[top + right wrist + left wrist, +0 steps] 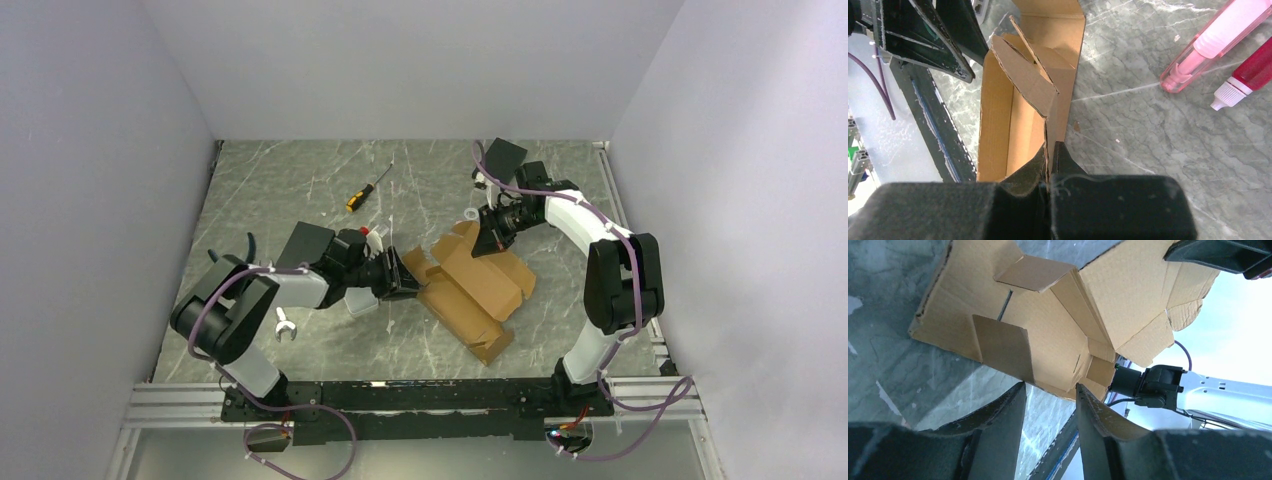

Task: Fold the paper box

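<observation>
Your right gripper (1049,152) has its fingers pressed together on a thin standing wall of the paper box (1023,100), pinching the cardboard edge between them. Your left gripper (1050,392) stands spread with nothing between its fingers; the nearest edge of the box lies just beyond the fingertips. The box rests half opened on the table (300,180) between the two arms. Its long axis runs from the far middle towards the near right, so your left gripper faces the left side flap while the right one holds the far end. I judge that the next fold depends on the left gripper, because it is free and just beside that loose flap. In the top view each gripper hides its own contact with the box, and you cannot make out the small tabs
</observation>
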Controlling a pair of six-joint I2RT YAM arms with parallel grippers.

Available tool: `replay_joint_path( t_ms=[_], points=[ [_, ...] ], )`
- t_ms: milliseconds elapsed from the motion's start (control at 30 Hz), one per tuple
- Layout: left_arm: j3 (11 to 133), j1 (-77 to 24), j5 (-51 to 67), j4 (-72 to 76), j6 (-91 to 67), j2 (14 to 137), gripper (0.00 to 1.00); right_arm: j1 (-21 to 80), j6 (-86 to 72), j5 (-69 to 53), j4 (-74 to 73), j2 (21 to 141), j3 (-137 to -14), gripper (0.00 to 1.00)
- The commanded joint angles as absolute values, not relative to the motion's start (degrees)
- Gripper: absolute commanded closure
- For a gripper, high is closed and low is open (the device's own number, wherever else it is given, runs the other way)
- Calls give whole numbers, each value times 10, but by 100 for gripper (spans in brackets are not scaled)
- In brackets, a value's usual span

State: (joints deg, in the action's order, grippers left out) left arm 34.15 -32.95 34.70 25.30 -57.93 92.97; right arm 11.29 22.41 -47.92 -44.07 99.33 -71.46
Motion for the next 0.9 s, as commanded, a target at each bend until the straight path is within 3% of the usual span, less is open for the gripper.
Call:
replay_joint_path(
  t_ms=[0, 467, 867],
  points=[
    [331, -326, 357, 253, -578, 895, 53, 116, 229, -467, -414, 983, -707, 100],
    [318, -318, 348, 172, -541, 833, 51, 119, 225, -457, -406, 977, -704, 100],
    [361, -289, 272, -15, -434, 752, 51, 119, 224, -456, -406, 975, -704, 100]
  ],
)
